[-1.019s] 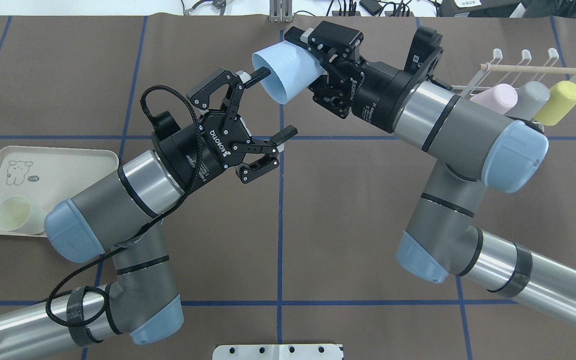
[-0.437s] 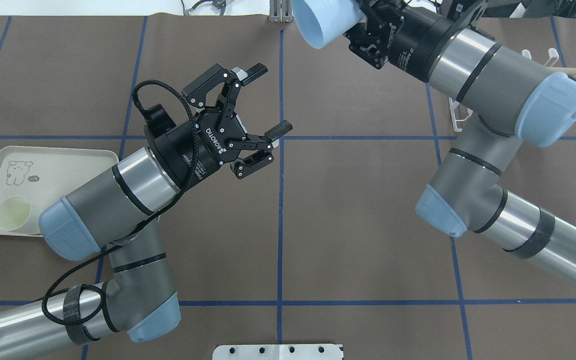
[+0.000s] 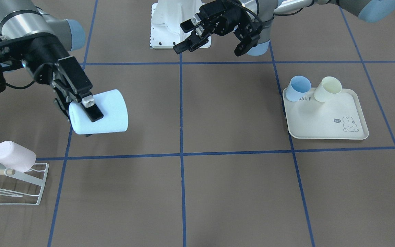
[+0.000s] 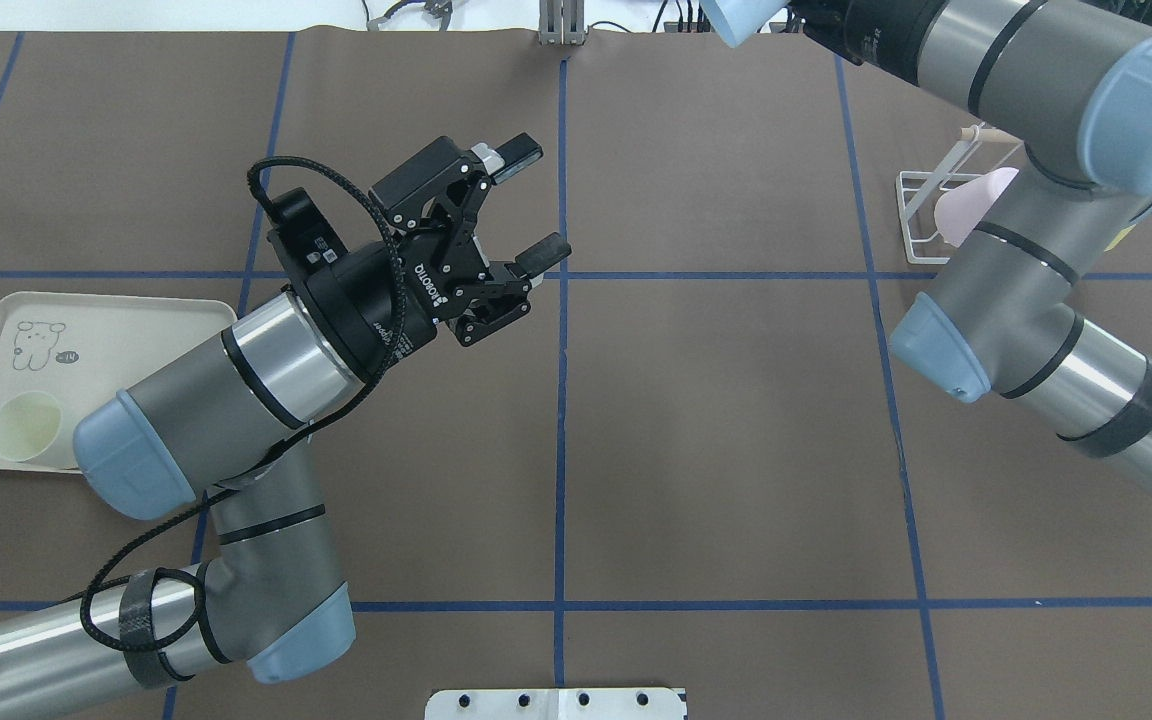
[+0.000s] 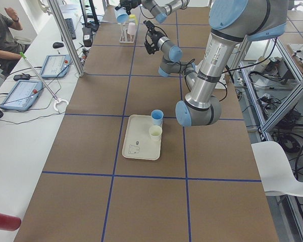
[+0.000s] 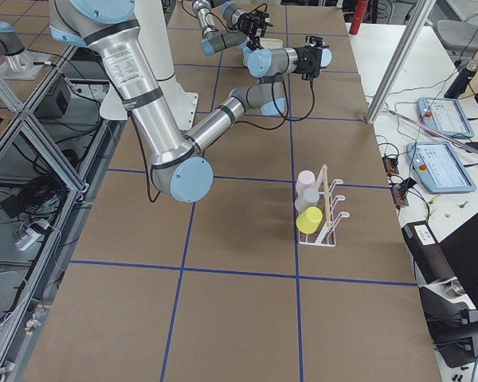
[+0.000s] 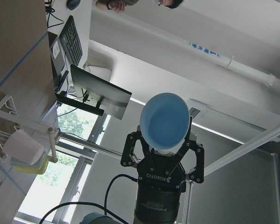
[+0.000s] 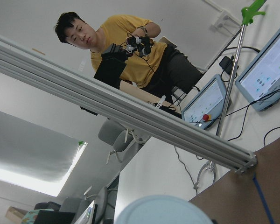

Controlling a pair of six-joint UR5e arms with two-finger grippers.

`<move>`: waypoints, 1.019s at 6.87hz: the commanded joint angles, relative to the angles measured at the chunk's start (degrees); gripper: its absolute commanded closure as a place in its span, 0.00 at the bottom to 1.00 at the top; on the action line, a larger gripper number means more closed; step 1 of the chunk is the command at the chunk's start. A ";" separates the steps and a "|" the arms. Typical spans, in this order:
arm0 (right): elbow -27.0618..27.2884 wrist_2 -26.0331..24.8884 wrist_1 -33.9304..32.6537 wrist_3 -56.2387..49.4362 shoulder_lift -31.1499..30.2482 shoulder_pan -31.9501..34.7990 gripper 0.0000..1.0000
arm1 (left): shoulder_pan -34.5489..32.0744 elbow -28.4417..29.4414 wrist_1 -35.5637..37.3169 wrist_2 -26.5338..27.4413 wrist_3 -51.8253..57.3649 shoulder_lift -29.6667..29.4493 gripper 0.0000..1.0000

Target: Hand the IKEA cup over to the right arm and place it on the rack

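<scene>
The light blue IKEA cup (image 3: 110, 111) hangs on its side above the table, with my right gripper (image 3: 88, 116) shut on its base end. In the overhead view only a bit of the cup (image 4: 739, 18) shows at the top edge. The left wrist view looks into the cup's (image 7: 165, 120) mouth. My left gripper (image 4: 534, 200) stands open and empty near the table's middle, well apart from the cup. The white wire rack (image 3: 29, 187) with its wooden rod stands on the right-arm side, a pink cup (image 3: 14, 156) hanging on it.
A cream rabbit-printed tray (image 3: 324, 120) on the left-arm side holds a blue cup (image 3: 300, 87) and a cream cup (image 3: 329, 89). The rack (image 6: 325, 208) also carries a grey cup and a yellow cup (image 6: 309, 220). A seated person (image 8: 140, 51) faces the table's far edge.
The right arm has swung the blue cup away from the left gripper, toward the far edge and the rack side. The left gripper stays open and has drawn back slightly.
</scene>
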 commanded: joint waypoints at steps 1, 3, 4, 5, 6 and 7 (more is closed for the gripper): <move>0.91 -0.34 -10.46 -13.79 -4.50 5.49 1.00 | -0.10 -0.10 5.47 -0.13 9.01 0.37 0.00; 0.56 -5.50 -13.23 -28.39 -9.42 6.49 1.00 | -0.36 -0.10 11.89 0.13 17.62 0.37 0.00; 0.30 -6.48 -13.23 -35.93 -12.32 8.14 1.00 | -1.24 -0.80 15.83 -0.04 20.36 0.45 0.00; -0.23 -6.32 -13.06 -42.10 -13.39 10.68 1.00 | -1.77 -3.24 19.88 -0.13 22.39 1.67 0.00; -1.10 -6.06 -12.53 -43.21 -13.75 12.01 1.00 | -2.12 -6.31 22.53 -0.13 24.67 3.86 0.00; -1.55 -5.62 -10.70 -46.61 -15.06 12.46 1.00 | -3.17 -8.43 25.42 -0.48 25.91 5.27 0.00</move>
